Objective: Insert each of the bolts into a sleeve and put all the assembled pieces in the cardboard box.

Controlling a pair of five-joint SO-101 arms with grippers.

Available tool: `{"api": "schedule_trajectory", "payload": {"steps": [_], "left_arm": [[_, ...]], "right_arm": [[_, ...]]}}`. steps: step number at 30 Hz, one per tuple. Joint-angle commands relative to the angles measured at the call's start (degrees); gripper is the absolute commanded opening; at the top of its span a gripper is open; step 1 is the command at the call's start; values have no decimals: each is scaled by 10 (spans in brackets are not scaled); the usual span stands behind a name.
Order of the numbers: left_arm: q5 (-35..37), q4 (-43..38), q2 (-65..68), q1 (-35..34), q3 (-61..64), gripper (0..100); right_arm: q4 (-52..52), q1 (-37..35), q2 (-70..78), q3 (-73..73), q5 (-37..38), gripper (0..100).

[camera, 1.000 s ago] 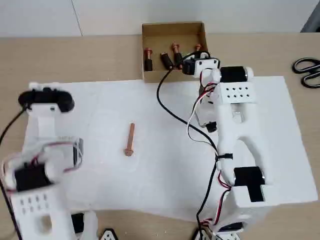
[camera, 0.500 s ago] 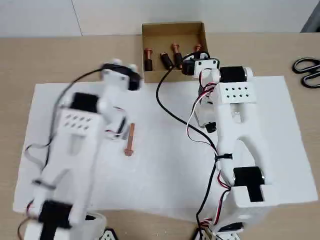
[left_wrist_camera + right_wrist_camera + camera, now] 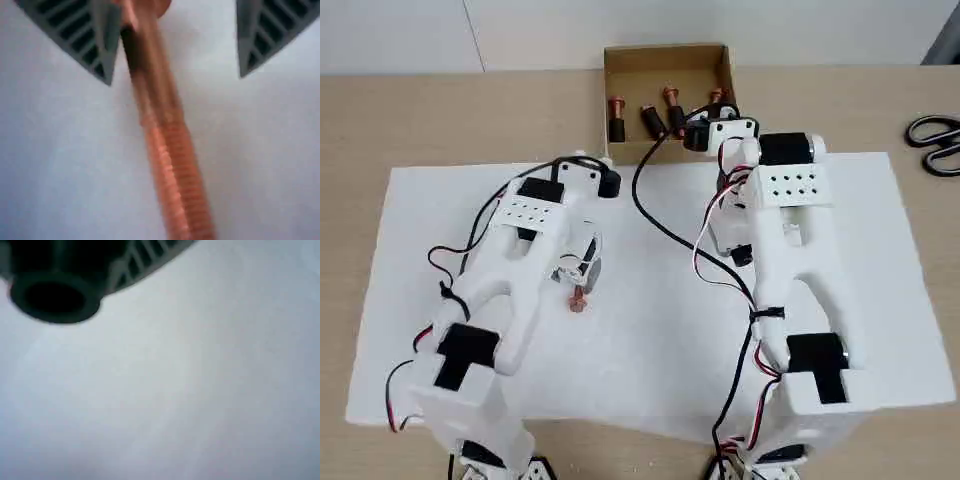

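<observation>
A copper bolt [image 3: 165, 140] lies on the white sheet, its head [image 3: 578, 303] poking out from under my left arm. My left gripper [image 3: 176, 74] is open low over the bolt, one finger on each side of the shaft near the head. My right gripper [image 3: 735, 250] hangs under the right arm near the sheet's middle right, shut on a black sleeve [image 3: 54, 297], whose open bore faces the camera, with a grey finger [image 3: 145, 260] beside it. The cardboard box [image 3: 610, 100] at the far edge holds several bolts fitted in sleeves [image 3: 617, 118].
Black scissors [image 3: 935, 140] lie on the wooden table at the far right. A black cable [image 3: 655, 215] runs from the right arm's wrist across the sheet. The white sheet [image 3: 650, 340] has open room between the two arms.
My left arm swung in from the sheet's left edge and came down over the bolt, its open fingers now around the shaft. The right arm stayed still.
</observation>
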Motion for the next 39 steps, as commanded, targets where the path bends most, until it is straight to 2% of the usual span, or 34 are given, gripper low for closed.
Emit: {"api": "schedule_trajectory", "payload": {"steps": [1,10,14,20,25,29,36,39], "left_arm": [[3,-18,9,4,-26,118],[3,-19,28,7,-26,9],[3,-18,27,7,-29,6],[-13,79,27,3,-131,6],[-142,176,27,-21,-219,6],[-232,197,27,-51,-239,6],[-550,197,32,-76,-240,6],[-655,196,33,-73,-240,6]], "right_arm": [[7,3,-36,-2,-8,18],[6,3,-36,-2,-8,18],[5,3,-34,-2,-8,18],[4,3,-32,-2,-8,18],[4,3,-32,-2,-8,18],[4,3,-33,-2,-8,18],[4,3,-32,-2,-8,18],[4,3,-32,-2,-8,18]]}}
